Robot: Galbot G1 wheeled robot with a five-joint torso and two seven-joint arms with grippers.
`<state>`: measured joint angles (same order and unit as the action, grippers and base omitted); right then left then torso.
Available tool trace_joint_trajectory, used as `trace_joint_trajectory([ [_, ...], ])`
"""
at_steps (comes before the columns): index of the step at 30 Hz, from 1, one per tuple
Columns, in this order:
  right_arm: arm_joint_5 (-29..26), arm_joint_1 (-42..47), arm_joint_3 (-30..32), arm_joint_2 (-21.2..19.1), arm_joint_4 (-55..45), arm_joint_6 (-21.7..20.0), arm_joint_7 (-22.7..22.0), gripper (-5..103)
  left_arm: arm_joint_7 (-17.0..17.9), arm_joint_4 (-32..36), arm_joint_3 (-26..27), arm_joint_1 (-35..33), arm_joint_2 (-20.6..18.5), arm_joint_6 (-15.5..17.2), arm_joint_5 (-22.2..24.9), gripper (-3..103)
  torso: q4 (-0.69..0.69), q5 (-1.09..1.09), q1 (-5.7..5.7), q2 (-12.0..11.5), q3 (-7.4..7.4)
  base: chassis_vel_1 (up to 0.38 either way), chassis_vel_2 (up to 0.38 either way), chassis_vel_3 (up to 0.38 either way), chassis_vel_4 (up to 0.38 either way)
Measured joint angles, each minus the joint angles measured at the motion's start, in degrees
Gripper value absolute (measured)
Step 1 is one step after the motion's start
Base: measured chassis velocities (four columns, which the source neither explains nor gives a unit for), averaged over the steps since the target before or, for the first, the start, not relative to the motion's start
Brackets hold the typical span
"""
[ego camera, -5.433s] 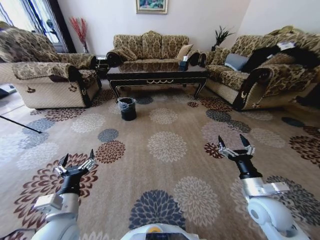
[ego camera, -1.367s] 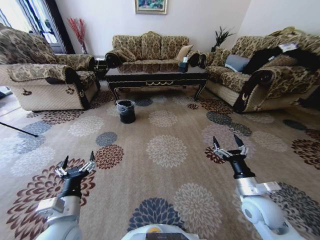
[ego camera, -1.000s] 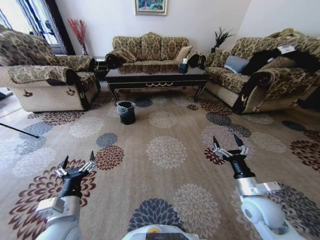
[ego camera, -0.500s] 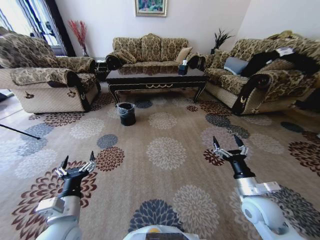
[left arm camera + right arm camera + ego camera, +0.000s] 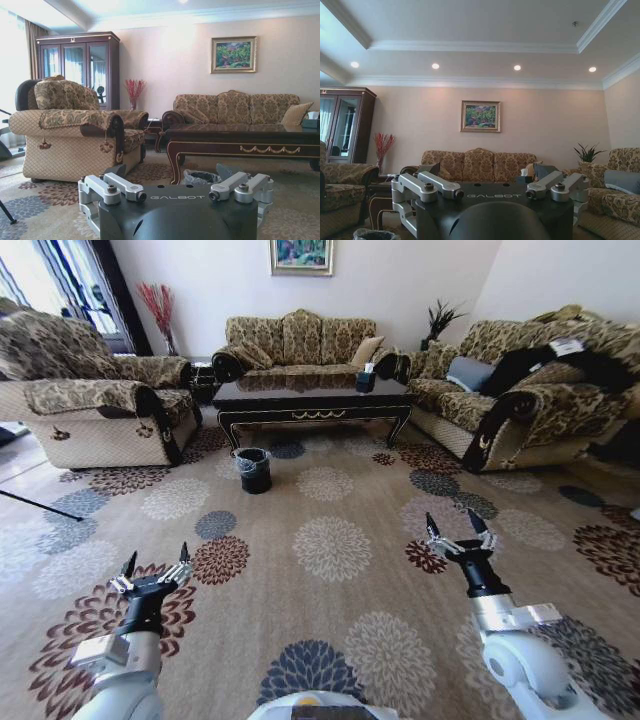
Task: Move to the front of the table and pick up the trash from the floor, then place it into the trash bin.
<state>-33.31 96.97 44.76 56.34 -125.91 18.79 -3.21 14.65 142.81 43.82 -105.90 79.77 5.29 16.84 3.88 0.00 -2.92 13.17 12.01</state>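
Note:
The dark glossy table (image 5: 310, 392) stands far ahead, in front of the back sofa. On the patterned carpet floor (image 5: 330, 540), just before the table's left end, sits the black trash bin (image 5: 253, 469) with its clear liner. The trash is out of view. My left gripper (image 5: 152, 570) is held low at the near left, open with nothing in it. My right gripper (image 5: 457, 532) is open and empty at the near right. Both are far short of the bin. In the left wrist view the trash bin (image 5: 201, 177) sits in front of the table (image 5: 240, 142).
An armchair (image 5: 90, 400) flanks the table on the left, a sofa (image 5: 300, 335) stands behind it, and another sofa (image 5: 520, 390) with dark clothing is on the right. A tissue box (image 5: 366, 375) rests on the table. A thin dark rod (image 5: 40, 505) lies at far left. Open carpet stretches ahead.
The whole view has shifted a little with the camera. Both arms keep the same pose with fingers spread; the bin and table stay where they were.

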Motion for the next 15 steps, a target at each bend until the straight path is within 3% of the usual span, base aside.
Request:
trace_joint_trajectory([
  [15, 0.0, 0.0, 0.0, 0.0, 0.0, 0.0, 0.0, 100, 0.0, 0.0, 0.0, 0.0, 0.0, 0.0, 0.0, 100, 0.00, 0.00, -0.96, 3.6, 2.68, 0.000, 0.000, 0.000, 0.000],
])
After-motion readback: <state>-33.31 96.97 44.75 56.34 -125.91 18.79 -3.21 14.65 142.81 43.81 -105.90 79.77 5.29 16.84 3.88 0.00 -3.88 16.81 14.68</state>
